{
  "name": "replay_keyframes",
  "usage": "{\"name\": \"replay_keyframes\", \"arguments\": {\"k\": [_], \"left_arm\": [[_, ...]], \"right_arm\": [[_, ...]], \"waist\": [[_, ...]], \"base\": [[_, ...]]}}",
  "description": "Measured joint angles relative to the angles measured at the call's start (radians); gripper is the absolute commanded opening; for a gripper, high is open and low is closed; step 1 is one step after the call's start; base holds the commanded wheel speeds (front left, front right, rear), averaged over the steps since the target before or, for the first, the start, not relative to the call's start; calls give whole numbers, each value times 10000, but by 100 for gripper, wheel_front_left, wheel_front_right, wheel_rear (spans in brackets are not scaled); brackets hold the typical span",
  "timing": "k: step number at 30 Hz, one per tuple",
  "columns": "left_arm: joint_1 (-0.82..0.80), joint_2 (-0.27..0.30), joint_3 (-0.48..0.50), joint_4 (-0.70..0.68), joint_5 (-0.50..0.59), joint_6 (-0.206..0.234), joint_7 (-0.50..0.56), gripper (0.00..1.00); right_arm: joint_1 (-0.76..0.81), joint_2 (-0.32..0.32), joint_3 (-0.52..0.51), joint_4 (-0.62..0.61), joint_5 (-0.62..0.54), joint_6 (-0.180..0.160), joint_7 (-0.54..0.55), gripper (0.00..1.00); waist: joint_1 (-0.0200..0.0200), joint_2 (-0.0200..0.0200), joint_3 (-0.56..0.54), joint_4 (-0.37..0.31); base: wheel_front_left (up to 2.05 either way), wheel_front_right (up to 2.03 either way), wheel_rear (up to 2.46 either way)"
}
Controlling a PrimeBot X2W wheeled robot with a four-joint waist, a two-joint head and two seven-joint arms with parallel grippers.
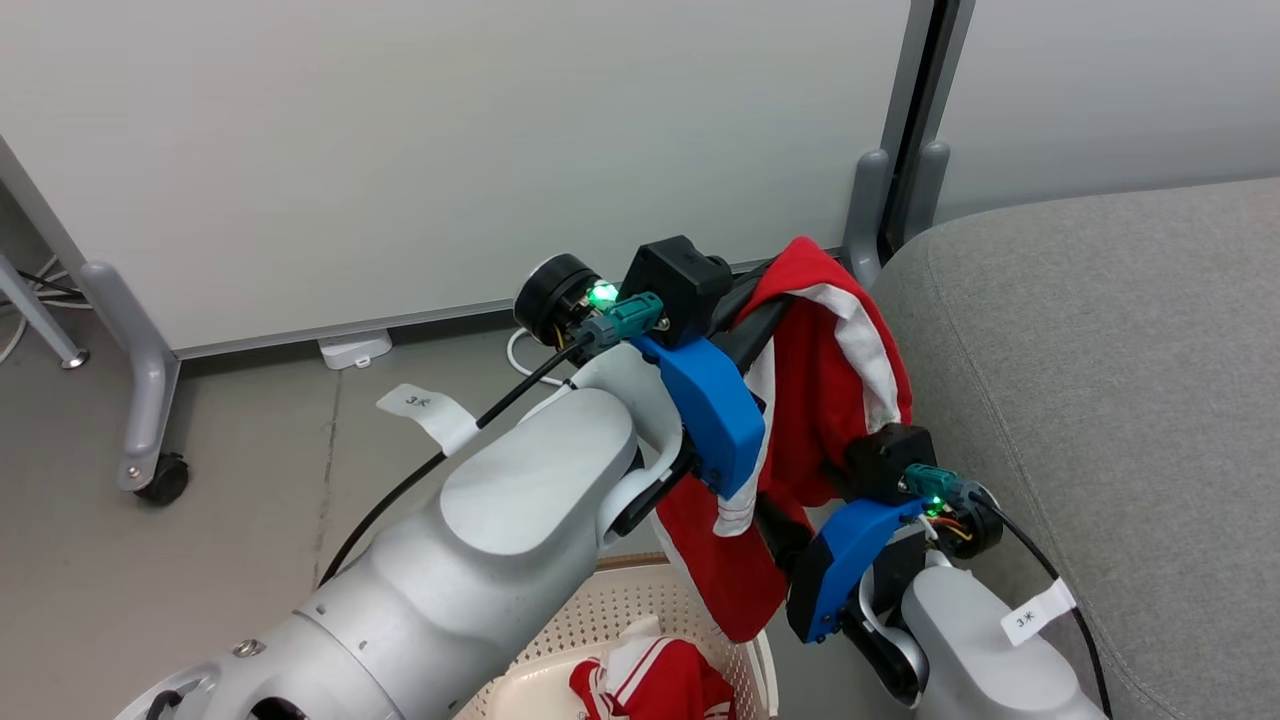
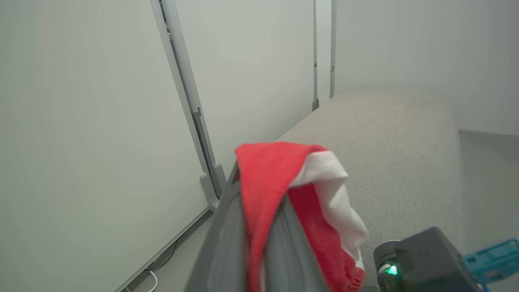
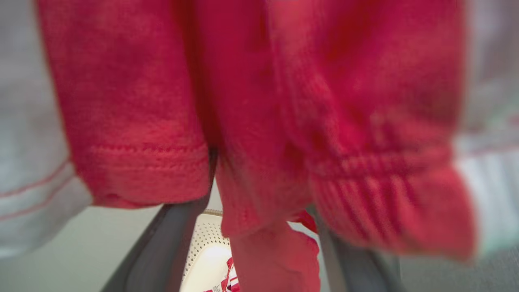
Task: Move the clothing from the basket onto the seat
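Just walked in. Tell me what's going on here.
The robot is moving clothing from a laundry basket to the grey seat. Its left tool pinches a red and white garment and holds it up above the basket, close beside the seat. The right tool is pushed into the hanging cloth lower down, and its grip is hidden. A second garment lies in the basket.

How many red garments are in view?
2 garments: one hangs from the left claw, one lies in the basket. The arm hides part of the basket, so more may be there.
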Motion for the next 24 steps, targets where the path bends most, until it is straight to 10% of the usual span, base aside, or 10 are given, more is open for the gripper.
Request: {"name": "replay_keyframes", "arguments": {"k": [3,6,24], "left_arm": [[-47,2,-138,-79,-98,19,-29,0],[-71,0,-284,-148,-190,88,-33,0],[-188,0,-612,299,-598,190,-316,0]], "right_arm": [[-308,0,391,267,174,0,-144,100],[-544,0,673,485,167,0,-420,0],[-779,0,1053,1037,-161,0,-1055,0]], "waist": [[0,0,-1,27],[0,0,-12,47],[0,0,-113,-68]], "base": [[0,0,0],[0,0,0],[0,0,0]]}}
